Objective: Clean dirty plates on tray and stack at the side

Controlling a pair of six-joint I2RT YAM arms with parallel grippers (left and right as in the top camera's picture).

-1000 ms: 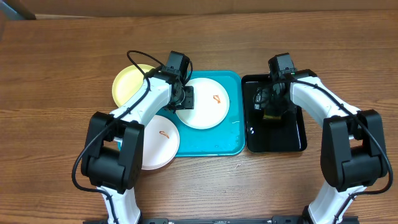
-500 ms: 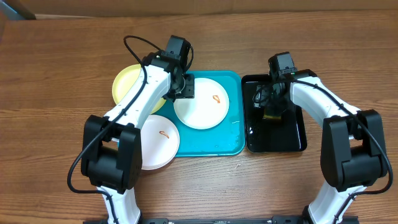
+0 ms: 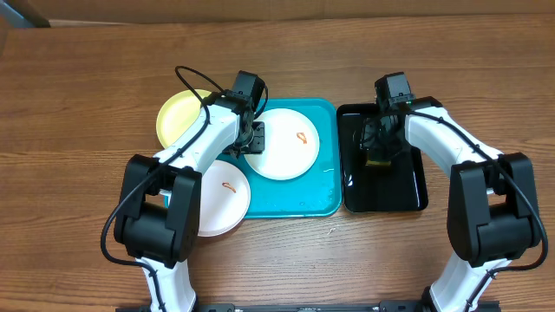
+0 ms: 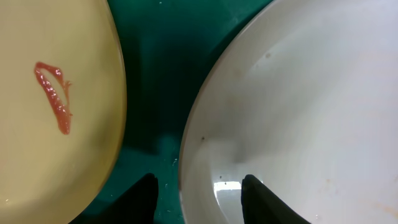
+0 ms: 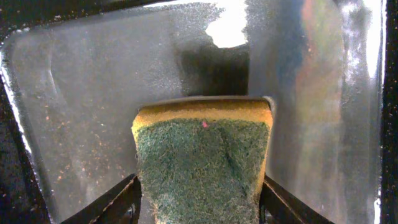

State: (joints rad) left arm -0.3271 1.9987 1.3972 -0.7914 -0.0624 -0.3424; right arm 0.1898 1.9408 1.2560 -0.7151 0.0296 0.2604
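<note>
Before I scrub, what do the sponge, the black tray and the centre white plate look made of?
The sponge looks like yellow foam topped with coarse green scouring fibre. The black tray seems glossy plastic, given its mirror-like glare. The white plate is smooth, semi-gloss; plastic or ceramic, I cannot tell.

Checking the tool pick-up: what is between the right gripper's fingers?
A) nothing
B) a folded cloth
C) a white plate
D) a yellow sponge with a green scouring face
D: the right wrist view shows the sponge, green face toward the camera, flanked by the two fingers of the right gripper over the black tray.
</note>
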